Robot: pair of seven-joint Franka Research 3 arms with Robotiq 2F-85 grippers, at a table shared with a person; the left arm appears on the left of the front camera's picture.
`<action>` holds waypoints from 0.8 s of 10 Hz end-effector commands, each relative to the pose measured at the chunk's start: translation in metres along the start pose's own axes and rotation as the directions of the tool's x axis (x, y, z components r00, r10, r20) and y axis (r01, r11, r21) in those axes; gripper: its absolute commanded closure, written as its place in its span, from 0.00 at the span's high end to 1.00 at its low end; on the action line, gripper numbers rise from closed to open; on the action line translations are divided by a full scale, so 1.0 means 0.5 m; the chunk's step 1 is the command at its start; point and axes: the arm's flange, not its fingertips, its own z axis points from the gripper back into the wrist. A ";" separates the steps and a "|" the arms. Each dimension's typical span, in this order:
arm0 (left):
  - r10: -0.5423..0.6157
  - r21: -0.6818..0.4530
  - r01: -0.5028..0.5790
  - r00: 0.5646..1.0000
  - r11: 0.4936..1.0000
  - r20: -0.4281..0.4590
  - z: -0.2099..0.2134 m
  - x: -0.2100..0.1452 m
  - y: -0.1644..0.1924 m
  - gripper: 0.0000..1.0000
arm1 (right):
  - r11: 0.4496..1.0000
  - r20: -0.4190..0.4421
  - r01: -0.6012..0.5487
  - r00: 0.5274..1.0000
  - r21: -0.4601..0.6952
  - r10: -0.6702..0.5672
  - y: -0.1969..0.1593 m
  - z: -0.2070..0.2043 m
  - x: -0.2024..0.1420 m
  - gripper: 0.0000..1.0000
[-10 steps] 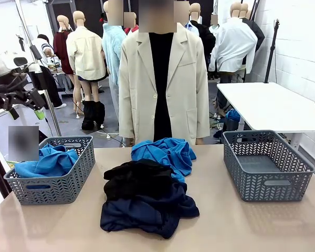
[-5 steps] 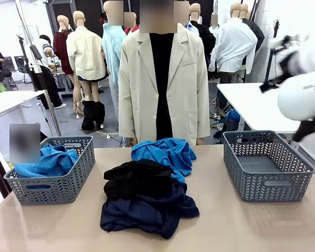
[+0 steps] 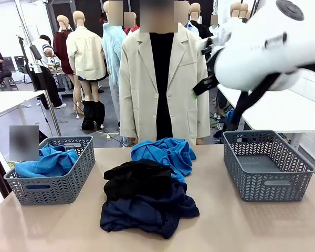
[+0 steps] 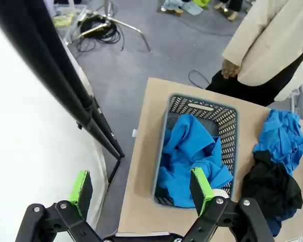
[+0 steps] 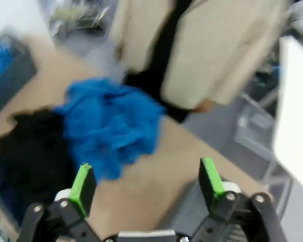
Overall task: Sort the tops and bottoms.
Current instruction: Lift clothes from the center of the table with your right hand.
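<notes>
Front view: a table [image 3: 231, 226] bears two grey lattice baskets, left basket [image 3: 68, 191] and right basket [image 3: 268, 181], and four crumpled garments. A person [image 3: 139, 94] in a beige coat stands behind it, partly covered by the white right arm [image 3: 262, 47]. The navy garment [image 3: 147, 212] stretches crosswise, with the black garment [image 3: 139, 178] heaped on its far part and the loose blue garment [image 3: 165, 152] behind. The other blue garment [image 3: 47, 161] lies lengthwise in the left basket, beyond the spread, empty left gripper [image 4: 141, 187]. The right gripper [image 5: 146, 180], blurred, gapes empty; the loose blue garment lies beyond its jaws.
</notes>
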 end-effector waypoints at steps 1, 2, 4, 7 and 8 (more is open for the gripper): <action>-0.009 -0.002 0.009 1.000 1.000 -0.008 -0.004 0.012 -0.012 1.00 | 0.948 -0.099 -0.171 0.974 0.269 0.204 -0.044 -0.008 0.017 1.00; -0.009 -0.002 0.009 1.000 1.000 -0.008 -0.004 0.012 -0.012 1.00 | 0.929 -0.126 -0.185 0.964 0.320 0.236 -0.011 -0.032 0.018 1.00; -0.009 -0.002 0.009 1.000 1.000 -0.008 -0.004 0.012 -0.012 1.00 | 0.881 -0.199 -0.205 0.929 0.426 0.312 0.058 -0.081 -0.005 1.00; -0.009 -0.002 0.009 1.000 1.000 -0.008 -0.004 0.012 -0.012 1.00 | 0.791 -0.192 -0.270 0.880 0.549 0.434 0.179 -0.145 -0.102 1.00; -0.009 -0.002 0.009 1.000 1.000 -0.008 -0.004 0.012 -0.012 1.00 | 0.779 -0.146 -0.296 0.886 0.553 0.440 0.233 -0.148 -0.124 1.00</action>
